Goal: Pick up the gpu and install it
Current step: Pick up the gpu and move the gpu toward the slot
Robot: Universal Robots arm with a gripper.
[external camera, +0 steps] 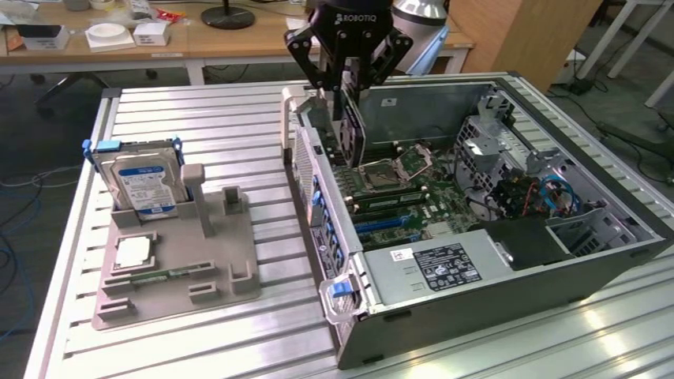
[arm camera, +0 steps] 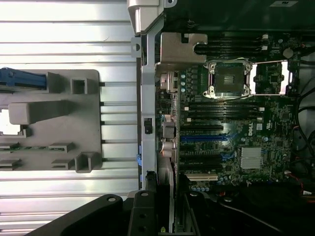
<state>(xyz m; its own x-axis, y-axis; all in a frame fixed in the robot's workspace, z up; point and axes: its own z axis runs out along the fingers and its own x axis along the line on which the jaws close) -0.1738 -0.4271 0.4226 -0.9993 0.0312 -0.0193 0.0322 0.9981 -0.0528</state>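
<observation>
My gripper (external camera: 345, 88) hangs over the open computer case (external camera: 589, 268), above the case's rear wall at the exterior view's left. It is shut on the gpu (external camera: 352, 130), a thin dark card that hangs upright on edge below the fingers, its metal bracket toward the rear wall. The card's lower edge is still well above the motherboard (external camera: 406, 197). In the wrist view the gpu (arm camera: 167, 182) appears edge-on between the black fingers (arm camera: 142, 216), over the expansion slots (arm camera: 204, 138) beside the rear wall.
A grey holder tray (external camera: 237, 268) lies on the slatted table at the exterior view's left. It carries a hard drive (external camera: 142, 178), a processor chip (external camera: 135, 253) and a green memory stick (external camera: 169, 276). The power supply (external camera: 443, 264) and drive cage (external camera: 495, 150) crowd the case.
</observation>
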